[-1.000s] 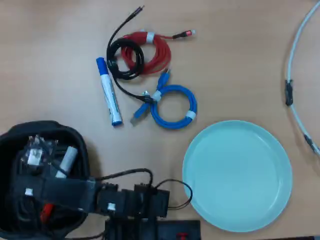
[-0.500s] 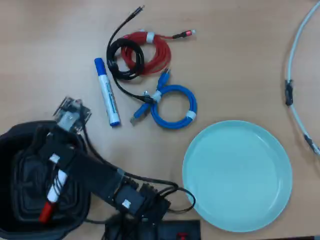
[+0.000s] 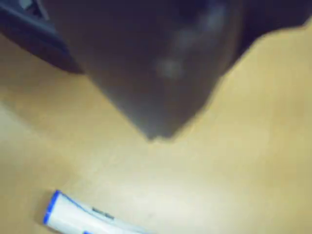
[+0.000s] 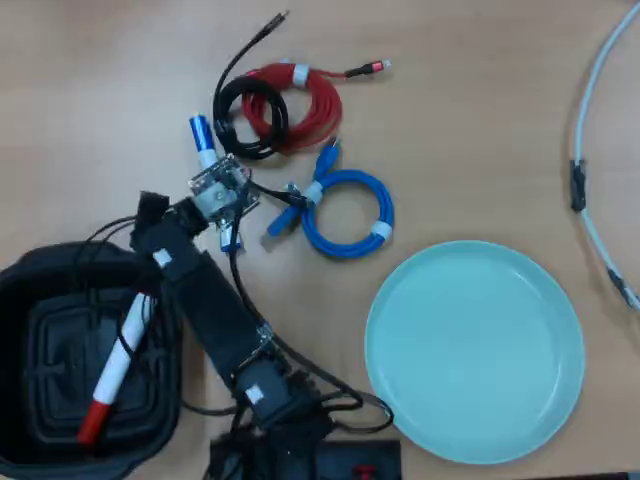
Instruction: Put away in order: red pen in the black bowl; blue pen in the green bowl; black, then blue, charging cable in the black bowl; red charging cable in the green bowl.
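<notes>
Light wood tabletop (image 4: 470, 120), white tube (image 4: 590, 150) curving along the right edge in the overhead view. Overhead view gives the whole layout: black bowl (image 4: 20, 300) bottom left with the red pen (image 4: 115, 370) lying inside it, red end toward the bottom; green bowl (image 4: 475, 350) bottom right with nothing in it; red charging cable (image 4: 310, 105) coiled at top centre, black charging cable (image 4: 245, 115) overlapping its left side, blue charging cable (image 4: 350, 215) just below them. Blue pen (image 4: 203, 135) sits left of the cables, its cap end showing above the wrist hardware and its other end below it.

Wrist view is blurry and shows little of that layout: just a dark out-of-focus part of the gripper (image 3: 156, 134) filling the top, the black bowl's rim at the top left, bare wood, and the blue pen's (image 3: 73, 217) blue-ringed end at the bottom edge.

Gripper (image 4: 215, 195) sits over bare wood between the black bowl and the blue pen; jaw opening cannot be told, but it does not touch or hold the pen.

Half a second ago the arm was over the black bowl's top rim; it has since swung up and right towards the blue pen. Red pen in the bowl has stayed where it was.
</notes>
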Robot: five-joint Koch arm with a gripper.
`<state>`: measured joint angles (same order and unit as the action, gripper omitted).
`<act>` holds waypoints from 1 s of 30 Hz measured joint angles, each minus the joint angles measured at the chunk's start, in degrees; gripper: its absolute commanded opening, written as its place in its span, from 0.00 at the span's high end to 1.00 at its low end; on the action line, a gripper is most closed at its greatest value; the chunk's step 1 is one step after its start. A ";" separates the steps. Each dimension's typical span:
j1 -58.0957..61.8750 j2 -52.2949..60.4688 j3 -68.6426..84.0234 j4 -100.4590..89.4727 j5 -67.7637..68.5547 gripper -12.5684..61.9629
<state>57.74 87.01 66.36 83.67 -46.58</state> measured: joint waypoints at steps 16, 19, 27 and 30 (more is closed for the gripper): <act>7.38 -17.05 0.00 -4.39 -12.66 0.40; 8.26 -17.93 0.00 -4.48 -14.77 0.40; 10.20 -20.39 0.00 -4.75 -22.50 0.39; 11.07 -21.62 0.00 -5.36 -22.68 0.34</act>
<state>68.82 65.39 66.36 78.31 -69.26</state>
